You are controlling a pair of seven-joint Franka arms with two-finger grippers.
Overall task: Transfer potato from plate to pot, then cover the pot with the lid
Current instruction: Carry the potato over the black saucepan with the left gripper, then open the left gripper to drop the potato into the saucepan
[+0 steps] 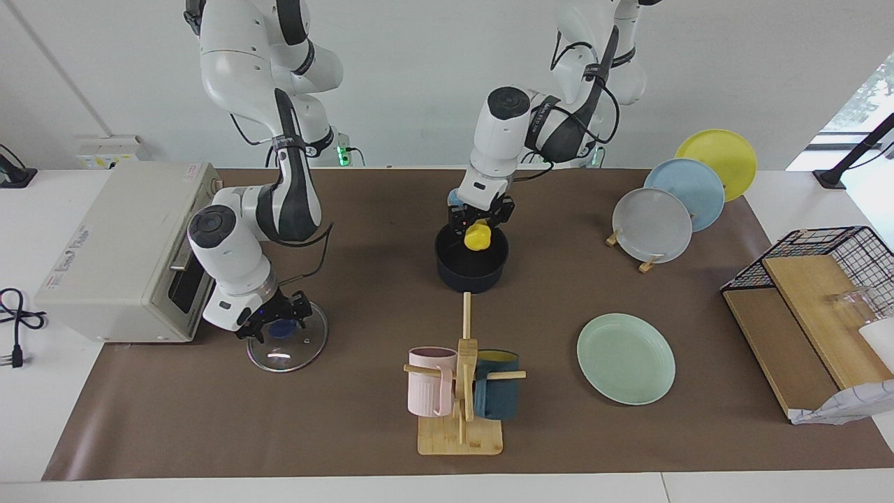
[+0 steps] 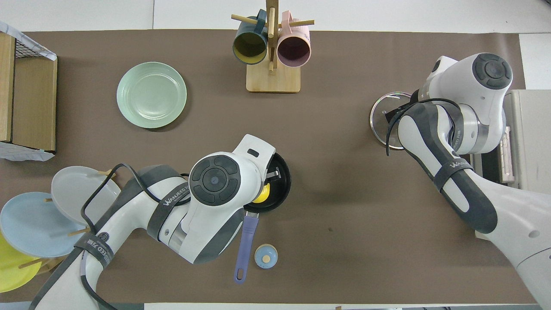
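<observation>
My left gripper (image 1: 479, 227) is shut on the yellow potato (image 1: 478, 238) and holds it low over the mouth of the navy pot (image 1: 471, 276). In the overhead view the potato (image 2: 261, 195) shows over the pot's black inside (image 2: 280, 189), and the blue handle (image 2: 244, 241) points toward the robots. The mint-green plate (image 1: 626, 358) (image 2: 151, 94) lies bare. The glass lid (image 1: 288, 346) (image 2: 379, 122) lies flat on the table in front of the toaster oven. My right gripper (image 1: 278, 324) sits down at its blue knob (image 1: 283, 327).
A mug rack (image 1: 461, 391) with a pink and a teal mug stands farther from the robots than the pot. A blue-and-tan bell (image 2: 266, 256) sits beside the pot handle. The toaster oven (image 1: 119, 251), an upright plate rack (image 1: 653, 223) and a wire basket (image 1: 824, 251) stand at the table's ends.
</observation>
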